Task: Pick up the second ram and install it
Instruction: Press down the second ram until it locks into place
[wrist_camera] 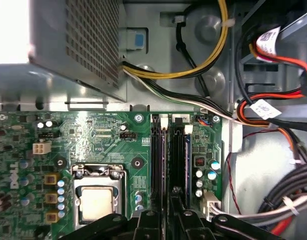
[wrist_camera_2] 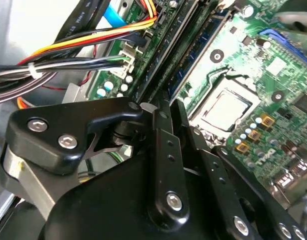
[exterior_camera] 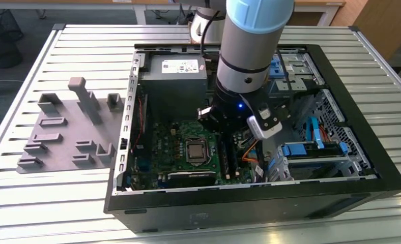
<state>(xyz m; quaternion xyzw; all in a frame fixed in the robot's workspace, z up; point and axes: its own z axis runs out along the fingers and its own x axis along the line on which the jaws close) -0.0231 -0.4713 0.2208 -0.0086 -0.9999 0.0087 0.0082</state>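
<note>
My gripper (wrist_camera: 168, 212) low over the motherboard (wrist_camera: 93, 135), fingers narrow, part open around the second ram (wrist_camera: 187, 160) top edge; stick seated in slot, long axis 12-to-6 in the first wrist view, at 3 o'clock of the CPU socket (wrist_camera: 96, 200)

Motherboard (exterior_camera: 187, 152) inside case (exterior_camera: 255, 195) (tray (exterior_camera: 64, 147) at exterior view's left)

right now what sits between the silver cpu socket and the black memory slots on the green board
In the first wrist view, bare green motherboard with one round mounting hole lies between the silver CPU socket and the black memory slots.
</note>
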